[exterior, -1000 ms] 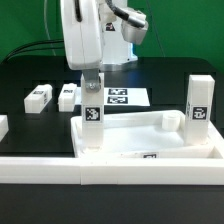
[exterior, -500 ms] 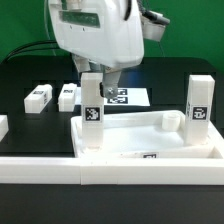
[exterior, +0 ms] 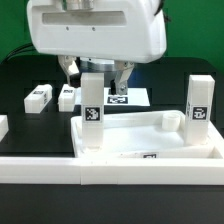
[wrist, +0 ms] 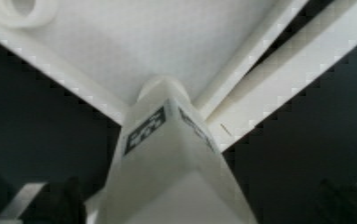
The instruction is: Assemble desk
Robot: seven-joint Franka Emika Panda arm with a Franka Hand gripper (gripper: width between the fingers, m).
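Observation:
The white desk tabletop [exterior: 150, 133] lies upside down like a tray, rim up. One white tagged leg [exterior: 92, 108] stands upright in its corner on the exterior view's left, and a second leg [exterior: 198, 104] stands in the corner on the right. My gripper [exterior: 95, 75] hangs open over the left leg, one dark finger on each side of its top and neither touching it. The wrist view looks straight down this leg [wrist: 166, 150] onto the tabletop [wrist: 122, 55] and a round socket [wrist: 22, 12].
Two loose white legs [exterior: 38, 97] [exterior: 67, 96] lie on the black table at the exterior view's left. The marker board [exterior: 128, 97] lies behind the tabletop. A long white border rail [exterior: 110, 172] runs along the front.
My gripper was shut on the top of the left leg; it has opened and let go. The hand now fills more of the exterior view. The leg stays upright.

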